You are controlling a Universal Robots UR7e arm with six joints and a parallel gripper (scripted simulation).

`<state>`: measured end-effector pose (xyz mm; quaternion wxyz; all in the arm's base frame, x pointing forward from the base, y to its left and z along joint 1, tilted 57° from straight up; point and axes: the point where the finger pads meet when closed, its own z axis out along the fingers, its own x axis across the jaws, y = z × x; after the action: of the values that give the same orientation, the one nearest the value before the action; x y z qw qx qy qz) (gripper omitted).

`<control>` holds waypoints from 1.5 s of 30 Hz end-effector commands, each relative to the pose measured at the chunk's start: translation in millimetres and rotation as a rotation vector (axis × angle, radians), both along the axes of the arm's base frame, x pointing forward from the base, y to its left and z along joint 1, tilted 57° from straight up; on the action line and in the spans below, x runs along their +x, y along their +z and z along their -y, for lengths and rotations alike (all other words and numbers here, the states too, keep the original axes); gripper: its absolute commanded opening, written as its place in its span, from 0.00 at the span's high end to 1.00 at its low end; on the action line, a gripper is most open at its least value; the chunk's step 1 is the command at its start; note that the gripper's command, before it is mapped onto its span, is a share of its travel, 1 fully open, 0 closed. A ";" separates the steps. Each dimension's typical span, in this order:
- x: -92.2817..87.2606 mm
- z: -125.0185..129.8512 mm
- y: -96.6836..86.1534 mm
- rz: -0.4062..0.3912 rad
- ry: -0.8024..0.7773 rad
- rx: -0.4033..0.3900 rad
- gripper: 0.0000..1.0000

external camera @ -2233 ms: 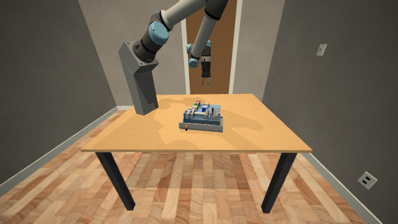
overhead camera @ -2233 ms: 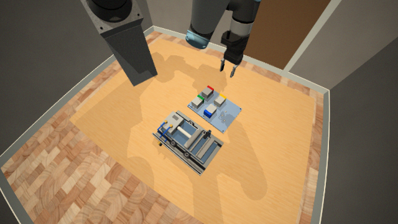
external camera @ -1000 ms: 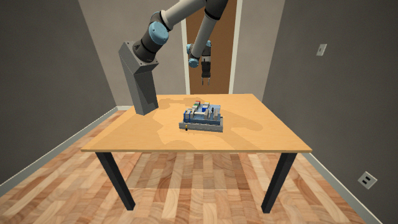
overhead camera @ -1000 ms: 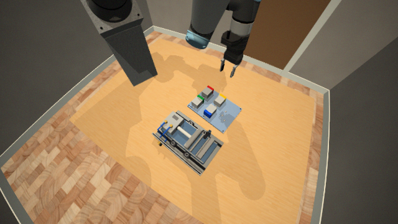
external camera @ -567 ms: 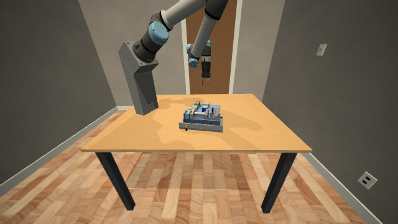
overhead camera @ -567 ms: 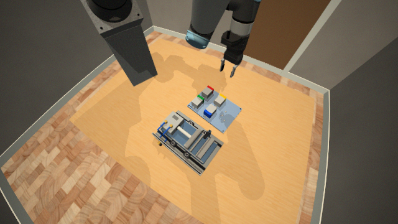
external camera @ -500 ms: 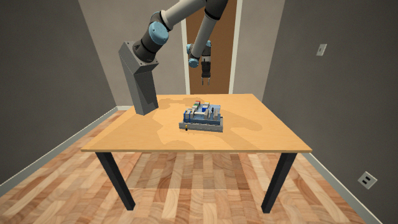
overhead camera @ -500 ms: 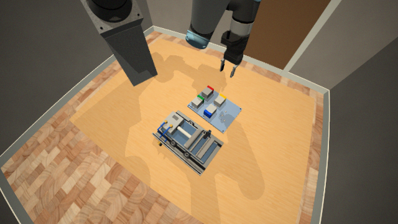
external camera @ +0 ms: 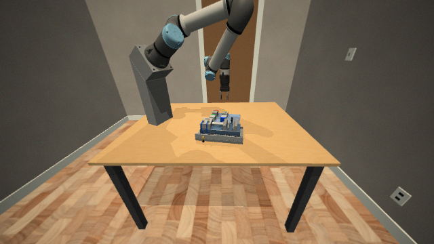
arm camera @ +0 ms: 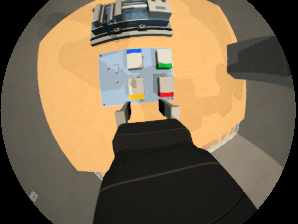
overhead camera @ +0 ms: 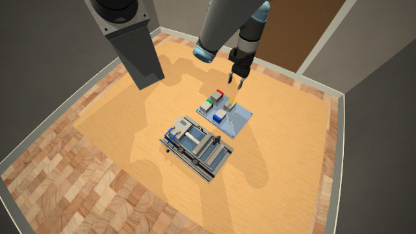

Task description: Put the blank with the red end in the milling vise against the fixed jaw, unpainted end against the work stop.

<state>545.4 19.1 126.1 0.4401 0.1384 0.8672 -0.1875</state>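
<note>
Plate (overhead camera: 242, 123): four blanks, red blank (overhead camera: 217, 96) at far corner. Vise (overhead camera: 220, 162) holding nothing (work stop too small to make out). Gripper (overhead camera: 235, 82) high above table, jaws fully open, gripping nothing.

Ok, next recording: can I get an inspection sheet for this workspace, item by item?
Surface: wooden table carrying plate and vise.
Job's things: red-ended blank on the blue plate with the green-ended blank, yellow-ended blank and blue-ended blank; none stacked. Milling vise holds no blank.
Clutter: nothing seen.
Grippers: gripper open, holding nothing, high above the table near the plate's far edge.
Cables: blue hoses on one vise end block.
Surroundings: grey walls, brown door, wood floor, grey arm pedestal.
</note>
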 end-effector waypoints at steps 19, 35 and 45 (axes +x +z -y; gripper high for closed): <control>4.4 -9.4 -10.5 0.002 0.002 0.000 0.00; 4.0 -7.9 -8.9 0.002 0.002 0.000 0.00; 4.0 -7.9 -9.0 0.002 0.002 0.000 0.00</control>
<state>549.4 26.7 116.7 0.4407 0.1380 0.8670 -0.1873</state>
